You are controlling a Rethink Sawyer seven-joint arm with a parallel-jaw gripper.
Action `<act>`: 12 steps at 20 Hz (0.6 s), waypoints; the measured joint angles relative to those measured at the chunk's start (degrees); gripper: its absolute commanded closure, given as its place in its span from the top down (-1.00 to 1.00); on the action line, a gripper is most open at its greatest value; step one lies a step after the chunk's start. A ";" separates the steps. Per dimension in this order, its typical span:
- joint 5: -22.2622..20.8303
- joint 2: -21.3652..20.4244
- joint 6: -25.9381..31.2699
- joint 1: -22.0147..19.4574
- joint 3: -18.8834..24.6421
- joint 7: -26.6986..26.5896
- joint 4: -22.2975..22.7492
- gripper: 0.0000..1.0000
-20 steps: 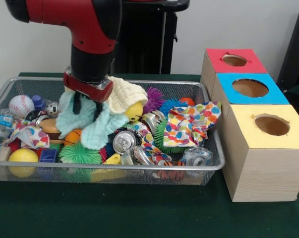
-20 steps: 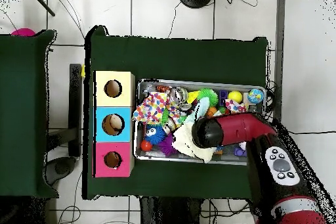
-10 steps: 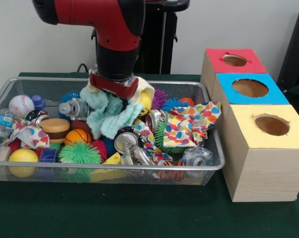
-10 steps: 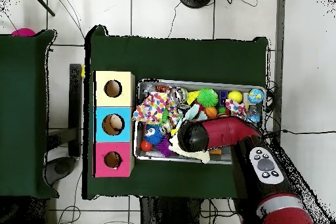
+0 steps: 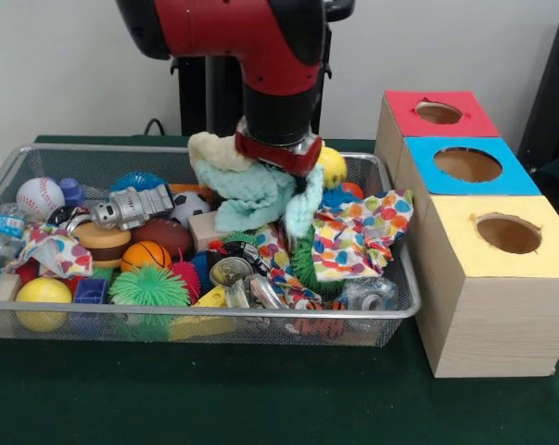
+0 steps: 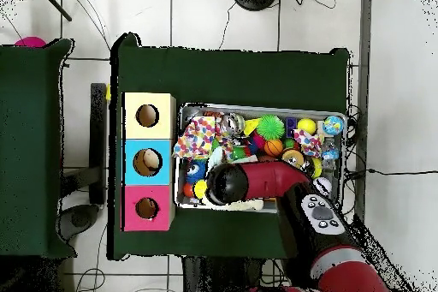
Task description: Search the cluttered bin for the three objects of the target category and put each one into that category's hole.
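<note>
My gripper (image 5: 277,165) hangs over the middle right of the wire mesh bin (image 5: 214,315), shut on a pale teal cloth (image 5: 258,197) that droops from it above the clutter. A cream cloth (image 5: 210,148) bunches against its left side. The cloth hides the fingertips. Beside the bin stand three wooden boxes with round holes: red top (image 5: 438,113), blue top (image 5: 467,165), yellow top (image 5: 506,234). In the overhead view the arm (image 6: 257,182) covers the gripper, near the blue box (image 6: 147,162) and pink box (image 6: 147,208).
The bin also holds a polka-dot cloth (image 5: 358,232), a crushed can (image 5: 231,272), a silver toy robot (image 5: 131,206), a baseball (image 5: 40,197), a green spiky ball (image 5: 149,286), a yellow ball (image 5: 43,290) and other small toys. Green cloth covers the table (image 5: 260,399).
The gripper has carried the teal cloth from the bin's left-middle toward the boxes, uncovering the toy robot, burger toy and brown ball beneath.
</note>
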 measured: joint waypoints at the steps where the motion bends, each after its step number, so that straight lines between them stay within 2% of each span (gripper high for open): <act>1: 0.93 0.18 -0.65 0.69 -0.01 0.00 0.21 1.00; 7: 4.69 0.86 -2.45 3.65 -0.39 0.00 1.24 1.00; 12: 7.69 0.78 -3.17 6.38 -2.46 0.00 1.50 1.00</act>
